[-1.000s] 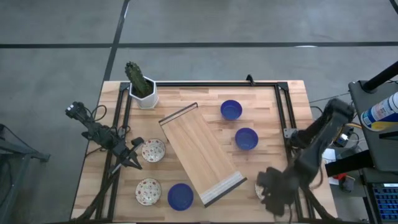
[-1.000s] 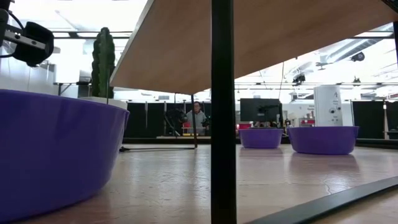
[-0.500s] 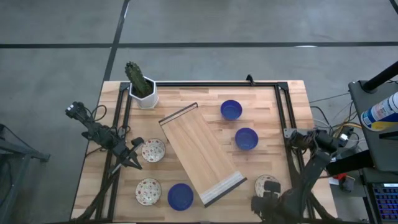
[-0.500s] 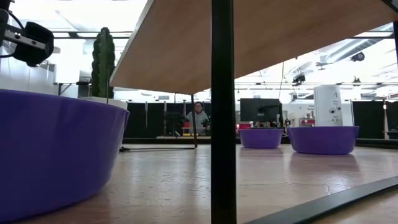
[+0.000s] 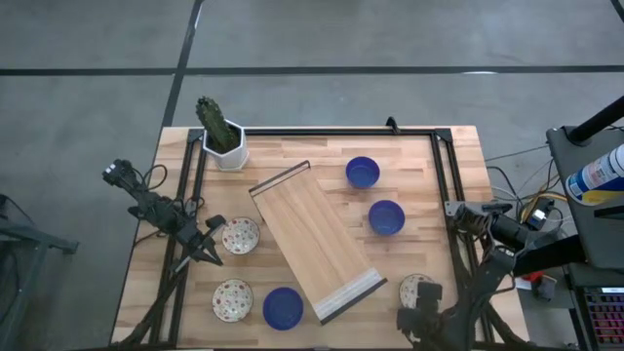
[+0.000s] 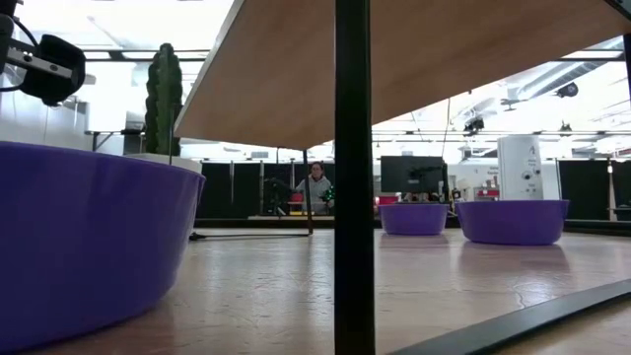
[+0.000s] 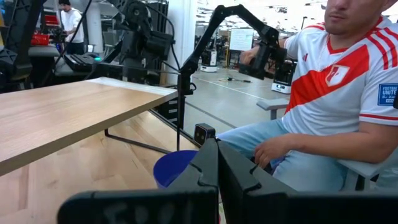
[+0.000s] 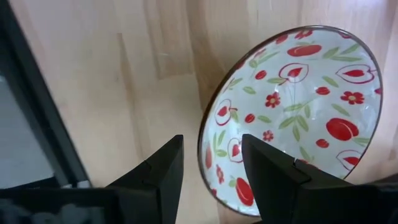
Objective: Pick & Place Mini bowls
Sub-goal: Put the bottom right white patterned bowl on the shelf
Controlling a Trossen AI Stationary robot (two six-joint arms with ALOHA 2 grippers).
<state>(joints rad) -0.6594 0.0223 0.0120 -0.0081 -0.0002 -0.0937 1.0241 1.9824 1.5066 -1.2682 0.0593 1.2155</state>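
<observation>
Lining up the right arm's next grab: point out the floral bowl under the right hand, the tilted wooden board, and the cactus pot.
floral bowl (image 8: 292, 112): right wrist view, patterned inside.
wooden board (image 5: 314, 239): high view, middle of top face.
cactus pot (image 5: 230, 153): high view, white side wall.

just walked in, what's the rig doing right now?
Mini bowls pick and place. The right gripper is open at the table's near right corner, its fingers straddling the rim of a floral bowl that sits on the table. The left gripper waits shut at the left side. Two more floral bowls and three blue ones lie around a tilted wooden board.
</observation>
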